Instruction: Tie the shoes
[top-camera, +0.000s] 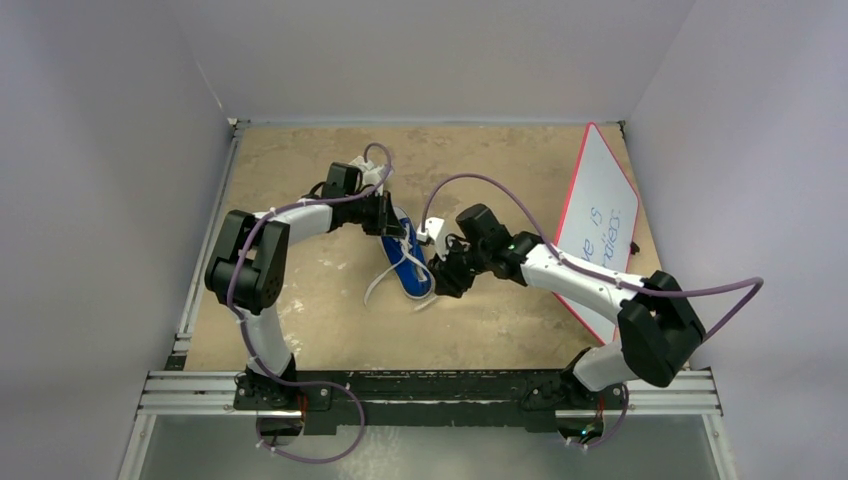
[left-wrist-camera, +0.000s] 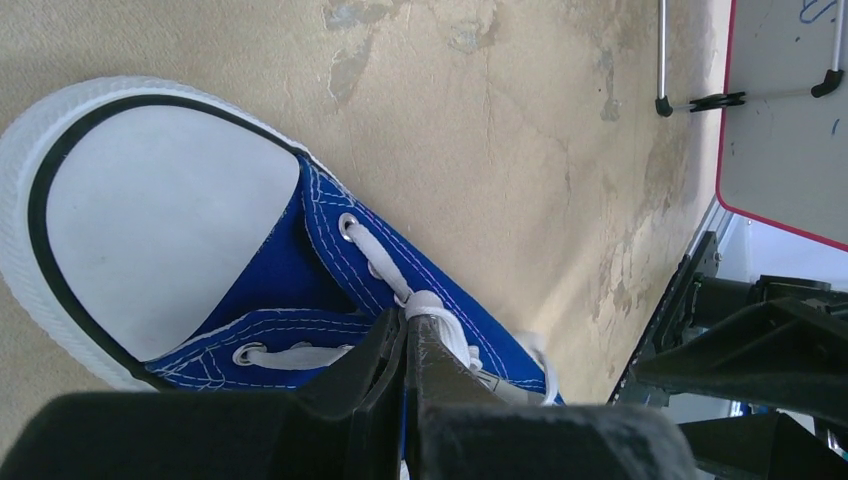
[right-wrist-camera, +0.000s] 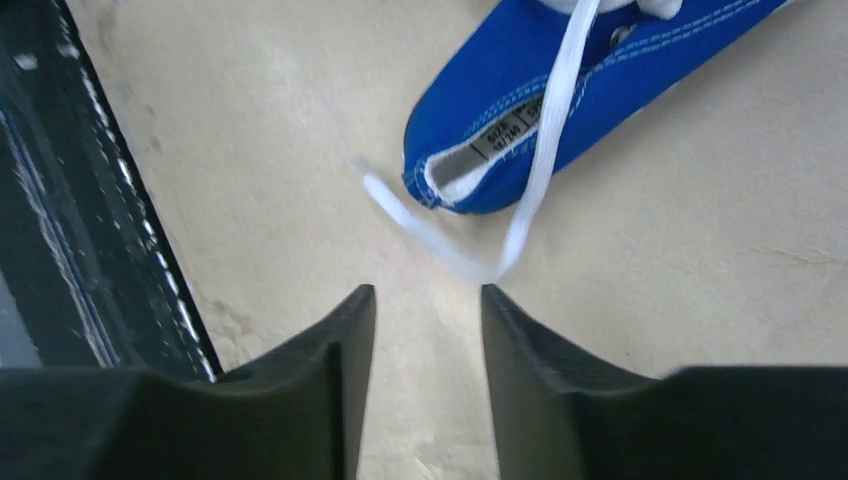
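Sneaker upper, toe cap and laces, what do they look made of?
The upper looks like matte blue canvas, given its white stitching; the toe cap like smooth white rubber; the laces like flat woven fabric, fibre unclear.

Sneaker (left-wrist-camera: 330, 250): in your left wrist view the heel end is hidden behind the left gripper (left-wrist-camera: 408, 320) and cut by the bottom edge; in your right wrist view the toe is cut by the top edge.
Lace (right-wrist-camera: 430, 230): the loose end is blurred.
Red-edged white board (top-camera: 598, 215): you cannot read the writing with certainty.

Left jaws clamping white lace (left-wrist-camera: 430, 301) — over blue sneaker (left-wrist-camera: 270, 272), toe cap (left-wrist-camera: 160, 220) leftward.
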